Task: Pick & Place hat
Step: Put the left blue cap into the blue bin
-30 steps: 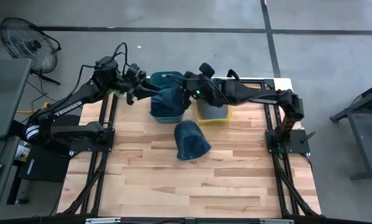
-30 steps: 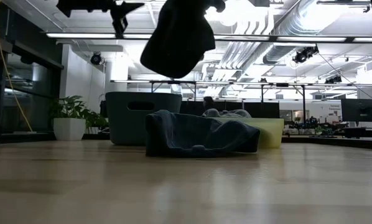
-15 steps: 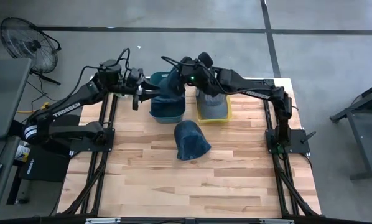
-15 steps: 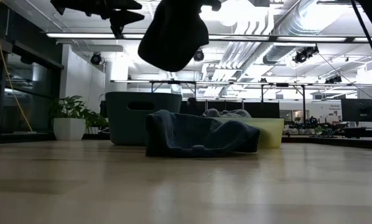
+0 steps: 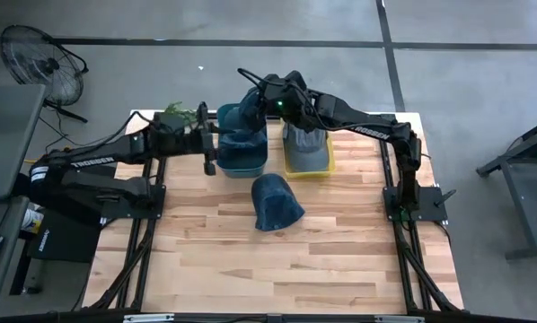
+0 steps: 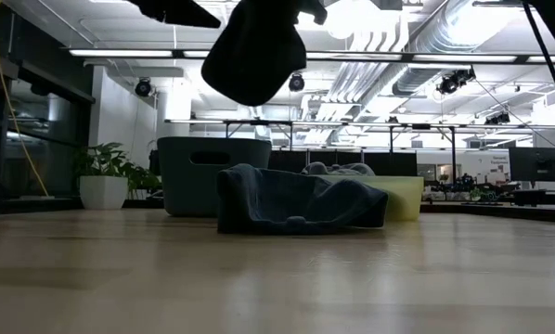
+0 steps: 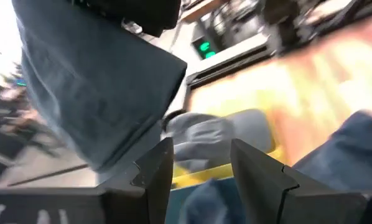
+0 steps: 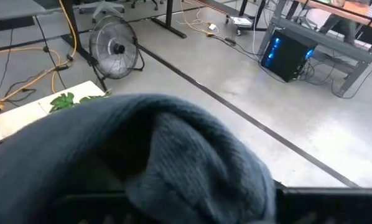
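1. Dark blue knit, the hat [image 5: 242,126] in hand hangs from the right gripper [image 5: 267,100], whose fingers are clenched on its upper edge; it is raised clear of the surface [image 5: 277,260].
2. In the high view the hat hangs over the teal bin [image 5: 242,160] at the back of the surface; in the low view it hangs well above that bin [image 6: 212,176], not touching it.
3. A second blue hat [image 5: 276,202] lies on the bare wood in front of the two bins, and a grey hat [image 5: 306,148] sits in the yellow bin [image 5: 309,167] just beside the teal one.
4. The left gripper [image 5: 207,152] waits beside the teal bin's left wall; in its wrist view its two fingers [image 7: 158,168] stand apart with nothing between them.
5. The step in hand looks like the carry's end: the hat is over its container and only the drop is left.
6. The next move calls for lowering the hat toward the bin's mouth and releasing it, keeping the loose fabric inside the rim so it does not drape over the wall.
7. After that, the hat on the wood would be the likely next pick.
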